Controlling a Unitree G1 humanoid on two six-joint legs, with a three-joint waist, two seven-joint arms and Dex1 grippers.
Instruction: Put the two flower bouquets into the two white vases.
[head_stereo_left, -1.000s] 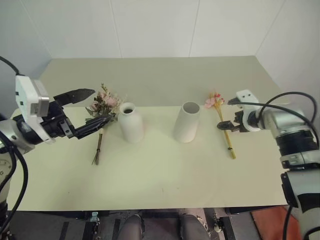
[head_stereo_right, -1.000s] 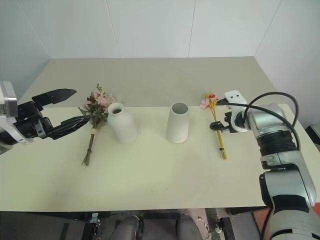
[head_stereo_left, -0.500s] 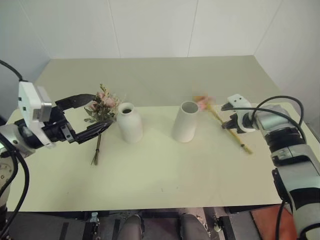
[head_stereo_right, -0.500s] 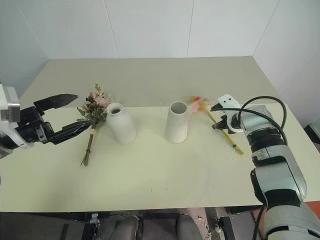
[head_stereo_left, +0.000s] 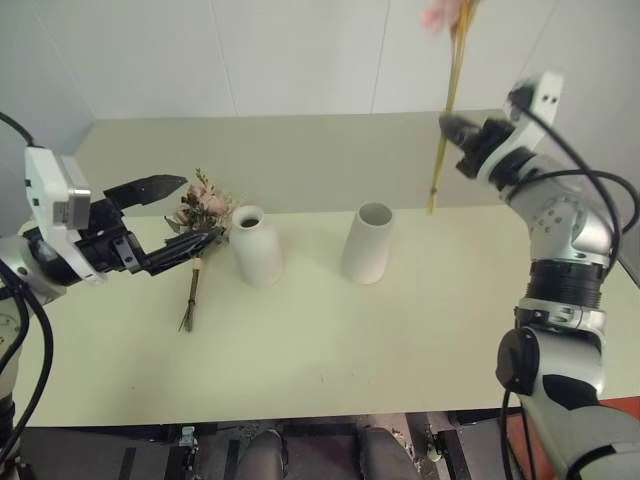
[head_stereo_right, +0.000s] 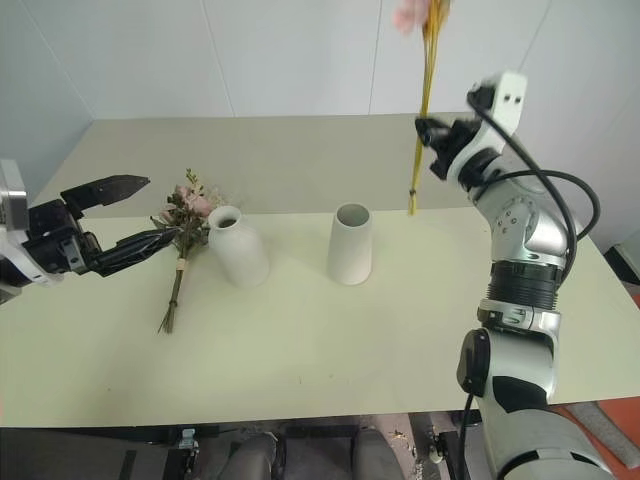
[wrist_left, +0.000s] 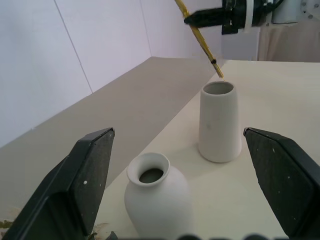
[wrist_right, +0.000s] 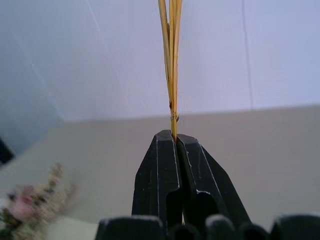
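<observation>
Right end effector (head_stereo_right: 432, 146), fingers clamped together on the stalks of the slim bunch (head_stereo_right: 421, 110), holds it nearly upright in the air, blossoms uppermost, cut ends hanging below the grip; the cylinder vase (head_stereo_right: 350, 244) stands on the worktop (head_stereo_right: 300, 350) below and toward the robot's left of those ends, well apart from them. To do this step well, judging from the scene: carry the bunch over until the stalk ends sit directly above the wide mouth, keep the stalks vertical, lower until they are well inside the rim, and only then part the fingers; a slanted entry could catch the rim and tip the vase. Left end effector (head_stereo_left: 170, 219), fingers wide apart, hovers well above the rose bunch (head_stereo_left: 203, 225); that bunch lies on the worktop, stems toward the robot, heads near the bottle vase (head_stereo_left: 256, 246); neither vase holds flowers yet.
</observation>
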